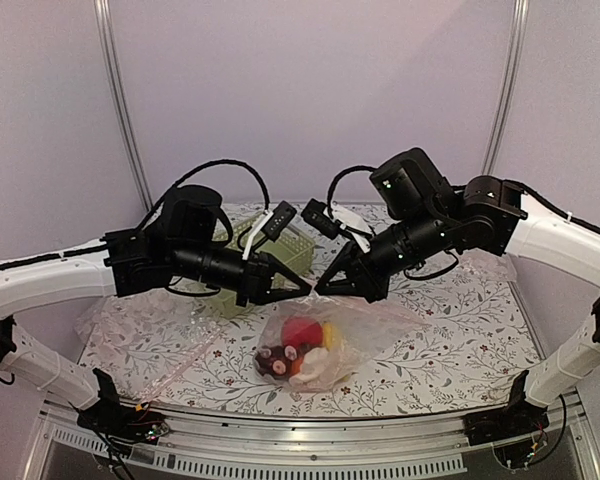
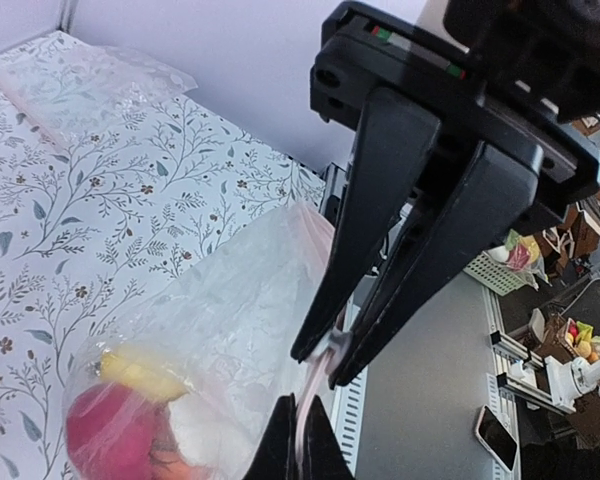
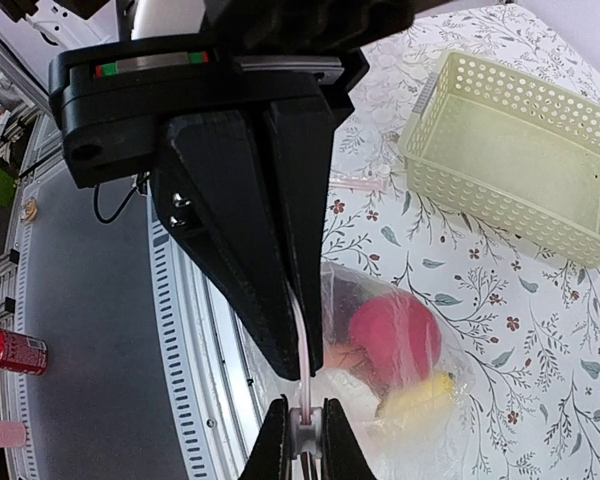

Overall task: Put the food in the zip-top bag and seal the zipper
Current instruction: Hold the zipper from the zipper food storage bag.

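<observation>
Clear plastic zip-top bag (image 1: 365,320), top view: on the table near the green basket (image 1: 298,252), food (image 1: 298,352) inside | left wrist: left gripper (image 2: 298,435) clamped on the pink zipper (image 2: 310,388) | right wrist: right gripper (image 3: 302,445) pinching the white slider (image 3: 301,417) | risk: film may bunch, so the slider jams or slips free, mouth left part-open.

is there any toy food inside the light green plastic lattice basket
No, the right wrist view shows the light green plastic lattice basket with a bare floor and nothing in it.
</observation>
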